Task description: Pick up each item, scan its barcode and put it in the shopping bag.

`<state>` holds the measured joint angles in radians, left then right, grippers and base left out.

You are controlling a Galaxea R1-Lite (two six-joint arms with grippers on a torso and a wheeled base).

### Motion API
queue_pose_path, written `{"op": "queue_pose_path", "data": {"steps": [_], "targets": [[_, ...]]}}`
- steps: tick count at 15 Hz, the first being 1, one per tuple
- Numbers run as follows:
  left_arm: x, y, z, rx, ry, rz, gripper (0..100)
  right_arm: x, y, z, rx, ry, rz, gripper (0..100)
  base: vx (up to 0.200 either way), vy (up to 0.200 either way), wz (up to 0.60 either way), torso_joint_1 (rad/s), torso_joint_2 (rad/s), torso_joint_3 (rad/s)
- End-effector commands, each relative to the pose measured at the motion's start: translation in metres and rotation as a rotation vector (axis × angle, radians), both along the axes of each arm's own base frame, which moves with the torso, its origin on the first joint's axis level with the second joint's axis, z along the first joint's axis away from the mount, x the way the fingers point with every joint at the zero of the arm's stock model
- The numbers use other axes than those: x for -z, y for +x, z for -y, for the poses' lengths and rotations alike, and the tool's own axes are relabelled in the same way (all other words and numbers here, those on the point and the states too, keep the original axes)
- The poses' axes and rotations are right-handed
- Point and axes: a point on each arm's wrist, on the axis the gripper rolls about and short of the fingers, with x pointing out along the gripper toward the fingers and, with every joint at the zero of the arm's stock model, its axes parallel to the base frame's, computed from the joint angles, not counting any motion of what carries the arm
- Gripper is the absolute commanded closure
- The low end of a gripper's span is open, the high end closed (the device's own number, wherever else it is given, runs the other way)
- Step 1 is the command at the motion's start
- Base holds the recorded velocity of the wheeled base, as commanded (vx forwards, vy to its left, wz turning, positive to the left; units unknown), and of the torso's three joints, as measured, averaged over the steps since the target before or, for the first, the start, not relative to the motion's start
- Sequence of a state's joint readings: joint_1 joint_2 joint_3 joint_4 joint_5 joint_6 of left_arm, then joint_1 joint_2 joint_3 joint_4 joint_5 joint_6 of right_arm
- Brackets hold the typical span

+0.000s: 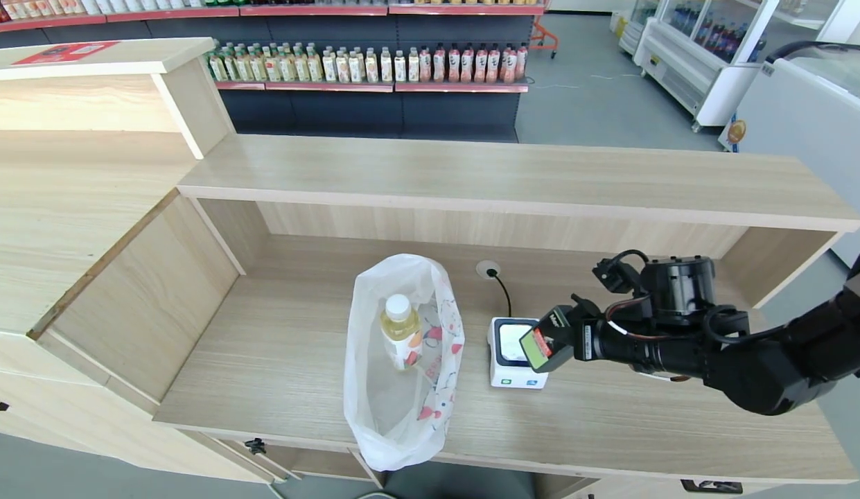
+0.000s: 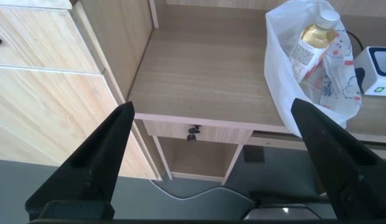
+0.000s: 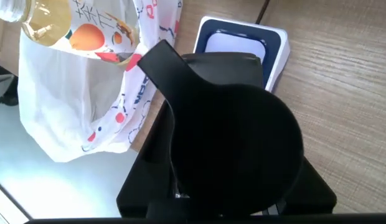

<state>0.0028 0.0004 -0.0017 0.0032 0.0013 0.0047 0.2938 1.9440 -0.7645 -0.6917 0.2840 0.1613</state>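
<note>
Just above the scanner (image 1: 506, 369), the right pincer (image 1: 549, 339) grips a green packet (image 1: 536, 349).

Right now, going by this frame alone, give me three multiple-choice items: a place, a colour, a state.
1. Where is the bottle? A) in the shopping bag B) on the top ledge C) on the floor
2. Its cap colour? A) red B) white C) blue
3. The right gripper is: A) open, empty B) shut on a small green box C) inside the bag
Answers: 1 A, it stands within the bag's walls. 2 B, the cap is white. 3 B, the box is clamped above the scanner.
</note>
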Motion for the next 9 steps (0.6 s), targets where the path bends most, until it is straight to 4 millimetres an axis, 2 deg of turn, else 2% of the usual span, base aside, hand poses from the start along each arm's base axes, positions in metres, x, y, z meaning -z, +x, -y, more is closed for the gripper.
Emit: {"op": "queue_pose_path", "data": {"steps": [1,5,9], "targets": [[0.000,0.000,0.000,-0.001,0.000,0.000,0,0.009,0.010,-0.003,0.001,-0.005,-0.014,100,0.000,0.000,0.00,0.000,0.00,0.000],[0.000,0.000,0.000,-0.001,0.000,0.000,0,0.016,0.020,-0.008,-0.007,-0.003,-0.022,100,0.000,0.000,0.00,0.000,0.00,0.000],[0.000,0.000,0.000,-0.001,0.000,0.000,0,0.029,0.031,-0.022,-0.031,0.013,0.007,100,0.000,0.000,0.00,0.000,0.00,0.000]]}}
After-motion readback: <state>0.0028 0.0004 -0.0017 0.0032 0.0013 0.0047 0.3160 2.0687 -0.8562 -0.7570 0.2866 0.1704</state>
